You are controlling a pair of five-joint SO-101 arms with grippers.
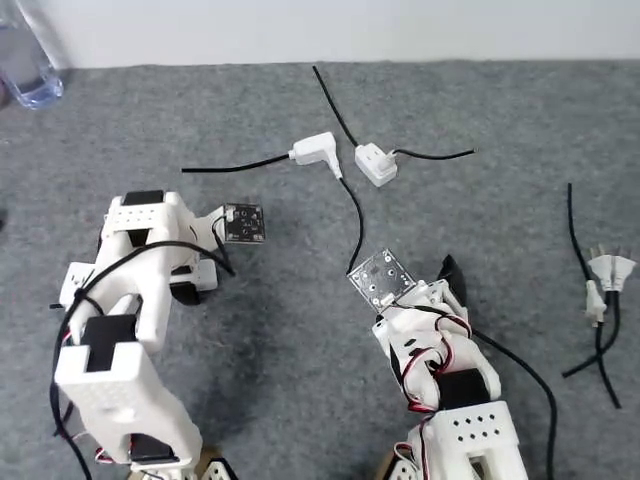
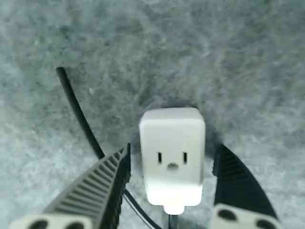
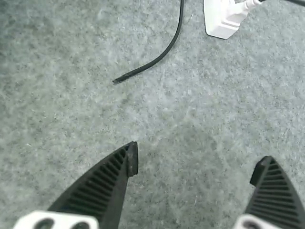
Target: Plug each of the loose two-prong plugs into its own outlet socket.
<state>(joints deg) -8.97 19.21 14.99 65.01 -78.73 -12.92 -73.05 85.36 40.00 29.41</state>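
A white outlet socket [image 2: 172,157] lies on the grey carpet with its slots facing up, between the spread fingers of my left gripper [image 2: 174,150], with a small gap on each side. In the high view that gripper [image 1: 192,285] sits under the left arm. My right gripper [image 3: 198,155] hangs open over bare carpet; one of its black fingers [image 1: 447,270] shows near the table's middle. Two loose white two-prong plugs [image 1: 603,275] lie together at the far right. A joined white plug and socket [image 1: 315,150] and a second white socket block [image 1: 375,165] lie at the back centre.
Black cables run across the carpet. One cut cable end [image 3: 115,81] lies just ahead of my right gripper, and a cable [image 2: 78,114] passes beside the left one. A clear bottle [image 1: 25,60] stands at the back left corner.
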